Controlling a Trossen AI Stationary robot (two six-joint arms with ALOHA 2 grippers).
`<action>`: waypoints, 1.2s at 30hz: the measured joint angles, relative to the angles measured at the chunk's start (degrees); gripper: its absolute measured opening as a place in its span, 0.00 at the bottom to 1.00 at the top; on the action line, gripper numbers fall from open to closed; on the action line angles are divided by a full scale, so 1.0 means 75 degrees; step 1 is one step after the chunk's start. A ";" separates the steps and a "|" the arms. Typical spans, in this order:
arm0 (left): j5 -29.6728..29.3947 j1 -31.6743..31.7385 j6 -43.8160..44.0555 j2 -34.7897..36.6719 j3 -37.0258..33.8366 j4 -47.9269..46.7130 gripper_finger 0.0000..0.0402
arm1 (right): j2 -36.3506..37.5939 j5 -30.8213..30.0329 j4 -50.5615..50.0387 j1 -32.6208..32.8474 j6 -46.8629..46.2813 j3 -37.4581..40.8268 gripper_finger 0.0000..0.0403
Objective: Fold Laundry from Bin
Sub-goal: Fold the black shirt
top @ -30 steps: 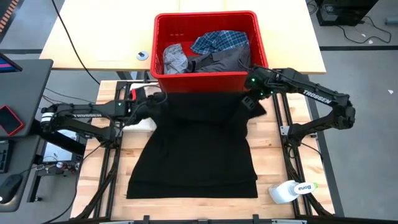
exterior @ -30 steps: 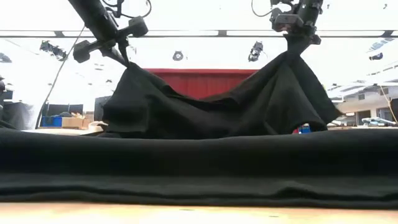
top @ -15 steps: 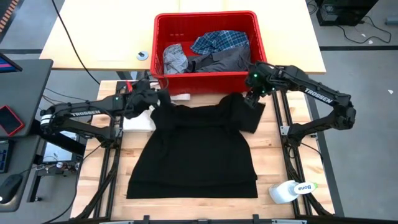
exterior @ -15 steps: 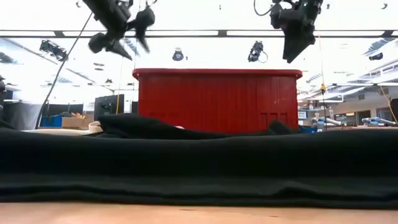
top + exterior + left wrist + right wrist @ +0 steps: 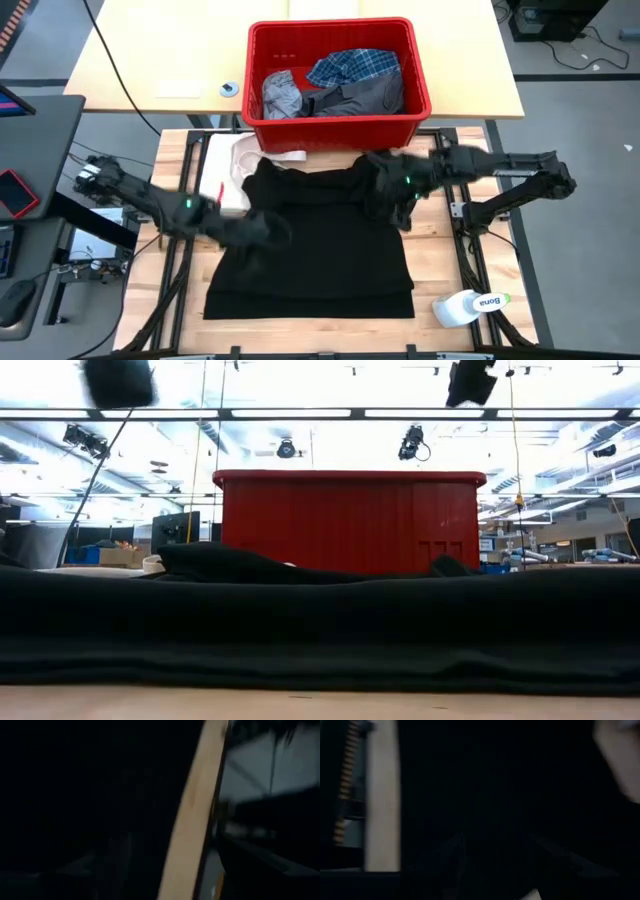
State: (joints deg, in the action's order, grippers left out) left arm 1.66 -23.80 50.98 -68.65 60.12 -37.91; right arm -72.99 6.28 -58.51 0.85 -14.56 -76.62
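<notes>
The large black garment (image 5: 310,240) lies spread flat on the wooden table, its far part bunched just in front of the red bin (image 5: 340,125). In the low view it is a dark band (image 5: 320,620) before the bin (image 5: 350,520). The bin holds a plaid shirt (image 5: 355,65), a light grey piece (image 5: 282,95) and a dark grey one (image 5: 360,98). My left gripper (image 5: 268,230) hovers, blurred, above the garment's left side. Above its right shoulder hovers my right gripper (image 5: 385,200), also blurred. Both wrist views show mostly dark cloth.
A cream-white cloth (image 5: 235,165) lies at the far left of the table, partly under the black garment. A white spray bottle (image 5: 468,305) lies near the right front corner. Metal frame rails run along both table sides.
Both grippers have let go of the black garment's far part, which they held up before the bin. It has dropped onto the table and lies low there. Both grippers have then swung quickly toward the near edge, over the garment, the right one also slightly leftward.
</notes>
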 joint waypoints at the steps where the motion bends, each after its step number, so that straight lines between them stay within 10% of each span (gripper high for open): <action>1: 0.0002 -0.0392 0.0238 -0.0145 0.0000 -0.0046 0.74 | 0.0000 -0.0011 0.0163 0.0250 -0.0219 0.0051 0.53; 16: 0.0865 -0.4530 0.1858 -0.2569 -0.0003 -0.0803 0.74 | -0.0003 -0.0082 0.2069 0.2048 -0.2976 0.1847 0.53; 36: 0.0226 -0.5344 0.0886 -0.4342 -0.0047 -0.1399 0.56 | -0.0003 -0.0474 0.3158 0.2194 -0.3327 0.1918 0.53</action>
State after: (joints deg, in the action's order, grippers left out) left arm 3.36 -63.88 57.63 -101.22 59.77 -48.41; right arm -73.01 2.73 -34.83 17.30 -39.51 -62.24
